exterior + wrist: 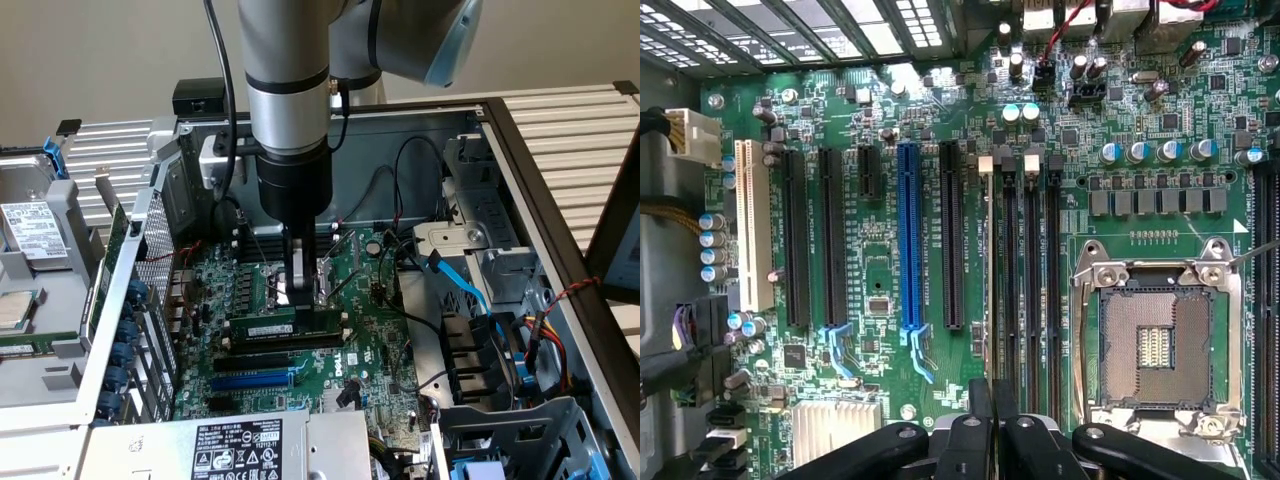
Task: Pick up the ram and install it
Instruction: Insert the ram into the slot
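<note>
- Steel-grey and open toward the camera, the computer case [520, 150] takes in my arm [288, 110], which reaches straight down into it.
- Across the floor of the case lies the green motherboard [875, 260], with loose black and blue cables [470, 290] hanging on the exterior view's right.
- On the board, the bare processor socket [1155, 345] sits in its metal frame just beside the row of black memory slots [1032, 290].
- Parallel to those runs the blue expansion slot [908, 240], with one black slot between.
- Upright on its long edge, the ram [265, 328] stands in line with the memory slot nearest the expansion slots. I cannot tell whether it is fully seated.
- Smallest, my tool [305, 298] is pinched onto the ram's upper edge, fingers nearly meeting.
</note>
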### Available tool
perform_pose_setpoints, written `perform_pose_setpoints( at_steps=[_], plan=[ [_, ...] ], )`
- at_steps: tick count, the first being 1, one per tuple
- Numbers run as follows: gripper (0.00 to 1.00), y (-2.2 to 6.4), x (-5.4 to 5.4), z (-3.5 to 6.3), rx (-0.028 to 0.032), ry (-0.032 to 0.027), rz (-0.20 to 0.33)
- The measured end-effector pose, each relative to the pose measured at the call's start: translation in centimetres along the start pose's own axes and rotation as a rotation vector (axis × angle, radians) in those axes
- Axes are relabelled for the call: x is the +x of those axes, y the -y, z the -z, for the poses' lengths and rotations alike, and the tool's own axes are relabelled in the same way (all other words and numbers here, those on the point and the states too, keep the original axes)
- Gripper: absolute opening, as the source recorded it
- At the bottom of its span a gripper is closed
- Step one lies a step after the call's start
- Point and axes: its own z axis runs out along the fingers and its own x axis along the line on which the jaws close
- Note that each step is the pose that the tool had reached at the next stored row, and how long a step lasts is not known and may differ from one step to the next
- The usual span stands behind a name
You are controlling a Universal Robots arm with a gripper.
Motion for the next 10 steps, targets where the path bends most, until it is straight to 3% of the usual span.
perform_pose_setpoints(
  at_steps=[2, 8, 10],
  plan=[
    [0.12, -0.02, 0.01, 0.01, -0.0002, 0.0023, 0.000],
    [0.12, -0.04, 0.00, -0.05, 0.0003, 0.0164, -0.001],
    [0.12, -0.05, 0.00, -0.06, 0.0002, 0.0180, -0.001]
  ],
)
